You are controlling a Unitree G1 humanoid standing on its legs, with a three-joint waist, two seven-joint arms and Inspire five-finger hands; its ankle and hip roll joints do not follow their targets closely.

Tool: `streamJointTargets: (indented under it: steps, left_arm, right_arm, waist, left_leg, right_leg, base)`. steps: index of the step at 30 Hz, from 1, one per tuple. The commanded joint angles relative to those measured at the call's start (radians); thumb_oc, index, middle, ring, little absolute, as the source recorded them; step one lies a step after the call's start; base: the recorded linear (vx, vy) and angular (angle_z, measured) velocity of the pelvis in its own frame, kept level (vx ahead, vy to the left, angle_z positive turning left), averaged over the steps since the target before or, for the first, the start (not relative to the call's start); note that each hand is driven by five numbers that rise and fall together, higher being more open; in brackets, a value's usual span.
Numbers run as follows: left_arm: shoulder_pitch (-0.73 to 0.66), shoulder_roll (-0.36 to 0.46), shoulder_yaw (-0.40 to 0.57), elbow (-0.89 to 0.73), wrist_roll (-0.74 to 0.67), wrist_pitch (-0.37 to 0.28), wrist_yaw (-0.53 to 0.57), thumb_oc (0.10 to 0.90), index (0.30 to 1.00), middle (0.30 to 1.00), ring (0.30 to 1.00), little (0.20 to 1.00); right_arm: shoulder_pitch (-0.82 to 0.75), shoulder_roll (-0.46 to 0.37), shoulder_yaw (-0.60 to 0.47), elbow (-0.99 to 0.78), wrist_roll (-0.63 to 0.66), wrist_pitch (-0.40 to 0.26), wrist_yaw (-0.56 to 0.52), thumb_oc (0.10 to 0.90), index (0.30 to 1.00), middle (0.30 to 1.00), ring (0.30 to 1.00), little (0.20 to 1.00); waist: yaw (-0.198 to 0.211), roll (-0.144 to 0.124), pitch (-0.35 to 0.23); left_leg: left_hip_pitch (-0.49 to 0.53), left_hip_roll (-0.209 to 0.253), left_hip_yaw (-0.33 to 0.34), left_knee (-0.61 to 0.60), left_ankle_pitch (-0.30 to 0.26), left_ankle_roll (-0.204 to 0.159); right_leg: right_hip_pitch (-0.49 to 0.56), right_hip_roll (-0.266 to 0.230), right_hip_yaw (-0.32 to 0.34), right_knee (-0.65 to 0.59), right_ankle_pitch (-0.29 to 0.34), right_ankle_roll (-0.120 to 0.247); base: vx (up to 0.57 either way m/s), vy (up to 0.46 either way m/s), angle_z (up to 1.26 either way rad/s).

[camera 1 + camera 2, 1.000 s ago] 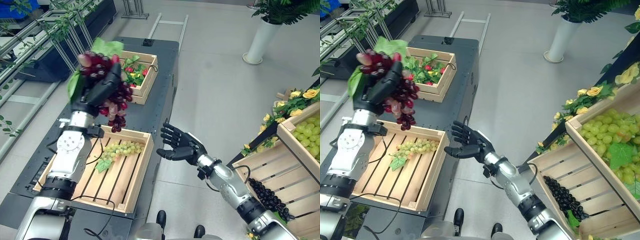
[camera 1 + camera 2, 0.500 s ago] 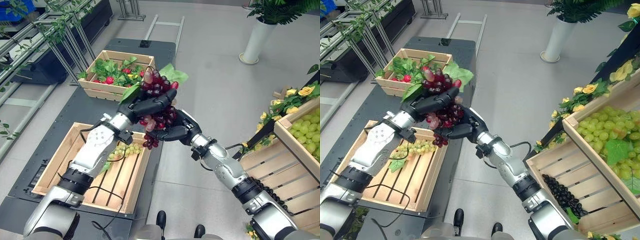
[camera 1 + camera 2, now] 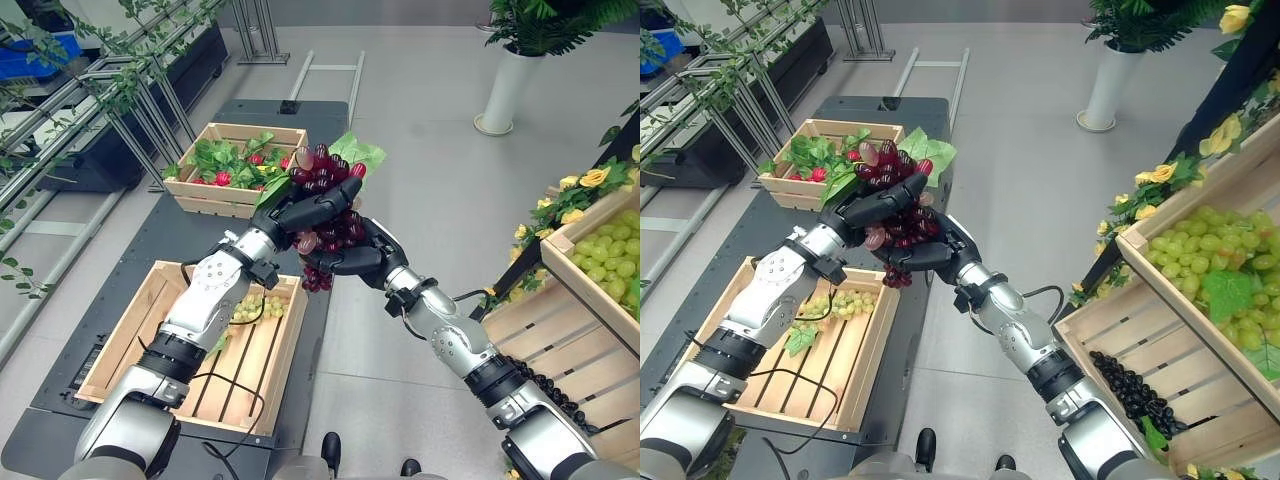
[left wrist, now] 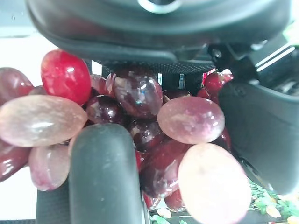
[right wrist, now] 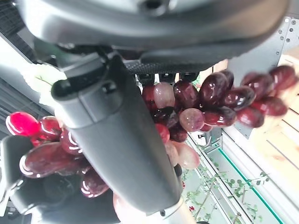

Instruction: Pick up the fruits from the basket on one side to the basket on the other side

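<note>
The red grape bunch [image 3: 325, 195], soft and floppy, hangs clasped between the left robot hand [image 3: 305, 208] above and the right robot hand [image 3: 358, 258] cupping beneath.

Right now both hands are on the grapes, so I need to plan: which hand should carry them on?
Right. The right hand cups the red grapes from below, and the fruit crates stand on its side.
</note>
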Motion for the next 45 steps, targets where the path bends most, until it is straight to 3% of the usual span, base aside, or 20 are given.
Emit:
streamJointTargets:
  steps: [1, 7, 8, 9, 17, 28, 45]
  left_arm:
    - [-0.157, -0.107, -0.065, 0.064, -0.072, -0.084, -0.059, 0.400, 0.300, 0.300, 0.300, 0.300]
    - [-0.154, -0.113, -0.063, 0.067, -0.048, -0.074, -0.025, 0.400, 0.300, 0.300, 0.300, 0.300]
    - [-0.152, -0.111, -0.060, 0.074, -0.044, -0.069, -0.004, 0.489, 0.434, 0.434, 0.434, 0.434]
    - [-0.150, -0.110, -0.055, 0.082, -0.031, -0.063, 0.021, 0.800, 0.900, 0.900, 0.900, 0.900]
    - [-0.109, -0.112, -0.002, 0.190, -0.024, -0.097, 0.096, 0.800, 0.900, 0.900, 0.900, 0.900]
    - [-0.028, -0.087, 0.108, 0.314, 0.004, -0.202, 0.176, 0.800, 0.900, 0.900, 0.900, 0.900]
    - [0.147, -0.118, 0.267, 0.331, 0.054, -0.328, 0.358, 0.800, 0.900, 0.900, 0.900, 0.900]
  right_arm:
    - [-0.116, 0.152, -0.009, -0.040, 0.124, -0.125, 0.090, 0.400, 0.300, 0.300, 0.300, 0.300]
    - [-0.101, 0.159, -0.034, -0.037, 0.161, -0.171, 0.072, 0.400, 0.300, 0.300, 0.300, 0.300]
    - [-0.101, 0.158, -0.039, -0.035, 0.163, -0.177, 0.068, 0.400, 0.300, 0.300, 0.300, 0.300]
    - [-0.100, 0.158, -0.042, -0.033, 0.162, -0.182, 0.062, 0.400, 0.300, 0.300, 0.300, 0.300]
    - [-0.077, 0.141, -0.078, -0.041, 0.137, -0.198, 0.040, 0.400, 0.300, 0.300, 0.300, 0.300]
    - [0.042, 0.056, -0.165, 0.007, 0.119, -0.201, 0.070, 0.400, 0.300, 0.300, 0.300, 0.300]
    - [0.246, -0.106, -0.300, 0.154, -0.131, -0.214, 0.048, 0.400, 0.300, 0.300, 0.300, 0.300]
  waist:
    - [-0.014, -0.005, -0.171]
    - [-0.018, -0.007, -0.172]
    - [-0.018, -0.007, -0.173]
    - [-0.019, -0.007, -0.173]
    - [-0.029, -0.009, -0.170]
    - [-0.053, -0.018, -0.166]
    - [-0.092, -0.038, -0.139]
  left_leg:
    - [0.014, -0.034, -0.024, -0.002, -0.104, -0.030]
    - [0.020, -0.034, -0.015, -0.002, -0.107, -0.028]
    - [0.021, -0.034, -0.014, -0.002, -0.108, -0.028]
    - [0.022, -0.034, -0.012, -0.002, -0.108, -0.027]
    - [0.024, -0.032, -0.001, -0.002, -0.111, -0.025]
    - [0.030, -0.024, 0.023, -0.002, -0.119, -0.027]
    - [0.052, -0.019, 0.038, -0.002, -0.132, -0.026]
  right_leg:
    - [-0.041, 0.054, -0.019, 0.002, 0.005, -0.082]
    - [-0.040, 0.052, -0.018, 0.002, 0.005, -0.079]
    - [-0.040, 0.052, -0.016, 0.002, 0.005, -0.079]
    - [-0.040, 0.052, -0.015, 0.002, 0.005, -0.079]
    - [-0.042, 0.054, -0.004, 0.002, 0.005, -0.078]
    - [-0.044, 0.059, 0.008, 0.002, 0.003, -0.075]
    - [-0.035, 0.073, 0.057, 0.002, 0.005, -0.074]
  base:
    - [0.00, 0.000, 0.00]
    - [0.00, 0.000, 0.00]
    - [-0.01, 0.010, -0.05]
    - [0.00, 0.006, -0.05]
    - [-0.01, 0.009, -0.06]
    - [0.00, 0.003, -0.04]
    - [0.01, 0.004, -0.07]
